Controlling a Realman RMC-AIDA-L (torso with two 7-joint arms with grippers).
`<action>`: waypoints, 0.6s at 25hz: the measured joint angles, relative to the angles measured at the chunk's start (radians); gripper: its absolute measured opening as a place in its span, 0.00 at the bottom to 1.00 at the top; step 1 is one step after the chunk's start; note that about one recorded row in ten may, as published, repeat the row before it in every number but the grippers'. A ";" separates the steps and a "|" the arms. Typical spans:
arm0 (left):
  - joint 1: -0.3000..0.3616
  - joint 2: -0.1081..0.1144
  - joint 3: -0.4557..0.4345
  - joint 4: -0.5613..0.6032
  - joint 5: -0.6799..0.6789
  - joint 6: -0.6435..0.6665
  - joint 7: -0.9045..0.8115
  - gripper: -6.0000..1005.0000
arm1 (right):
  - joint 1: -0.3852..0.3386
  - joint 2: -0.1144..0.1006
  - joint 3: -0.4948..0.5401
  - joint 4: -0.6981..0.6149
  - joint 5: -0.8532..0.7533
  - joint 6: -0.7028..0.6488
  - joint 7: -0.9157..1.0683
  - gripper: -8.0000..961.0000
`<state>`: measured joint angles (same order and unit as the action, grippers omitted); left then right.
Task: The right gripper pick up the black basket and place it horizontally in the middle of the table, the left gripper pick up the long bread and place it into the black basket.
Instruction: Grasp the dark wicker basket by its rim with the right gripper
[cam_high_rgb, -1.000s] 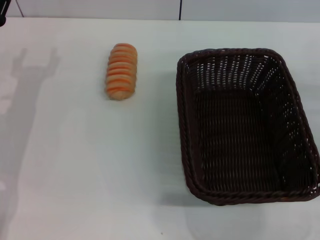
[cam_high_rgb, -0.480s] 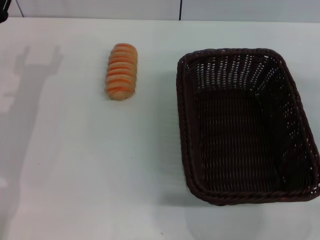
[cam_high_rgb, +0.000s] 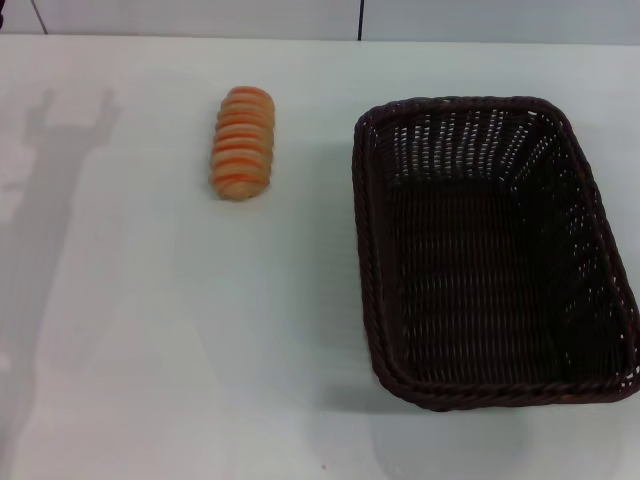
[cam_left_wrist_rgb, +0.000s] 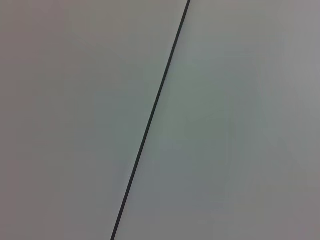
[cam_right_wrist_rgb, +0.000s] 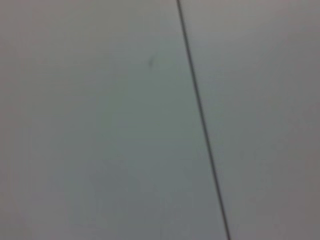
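The black basket (cam_high_rgb: 495, 250) is a large dark woven wicker basket standing on the right side of the white table (cam_high_rgb: 200, 350), its long side running front to back, and it is empty. The long bread (cam_high_rgb: 243, 142) is an orange-tan loaf with pale cross ridges, lying on the table left of the basket and farther back. Neither gripper shows in any view. Only a gripper-shaped shadow (cam_high_rgb: 60, 130) lies on the table at the far left. Both wrist views show a plain pale surface crossed by a thin dark line (cam_left_wrist_rgb: 150, 120).
A pale wall with a dark vertical seam (cam_high_rgb: 360, 18) stands behind the table's far edge. A small dark object (cam_high_rgb: 2, 15) touches the top left corner of the head view. Bare tabletop lies between the bread and the basket.
The gripper shadow at the far left of the table has shifted slightly. The dark object at the top left corner has drawn back toward the edge. Bread and basket have not moved.
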<state>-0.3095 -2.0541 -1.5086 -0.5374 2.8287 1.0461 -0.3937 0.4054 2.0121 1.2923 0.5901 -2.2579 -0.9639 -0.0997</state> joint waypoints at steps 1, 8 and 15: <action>0.000 0.000 0.000 0.000 0.000 0.000 0.000 0.86 | 0.000 0.000 0.000 0.000 0.000 0.000 0.000 0.79; -0.008 0.020 -0.004 0.001 0.000 -0.018 0.001 0.86 | -0.085 0.018 0.148 0.354 -0.018 0.404 -0.217 0.79; 0.008 0.030 -0.038 0.003 0.000 -0.009 0.001 0.86 | -0.192 0.066 0.308 0.730 0.004 0.944 -0.365 0.79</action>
<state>-0.3018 -2.0243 -1.5467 -0.5346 2.8285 1.0374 -0.3923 0.2131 2.0784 1.6002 1.3203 -2.2542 -0.0195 -0.4647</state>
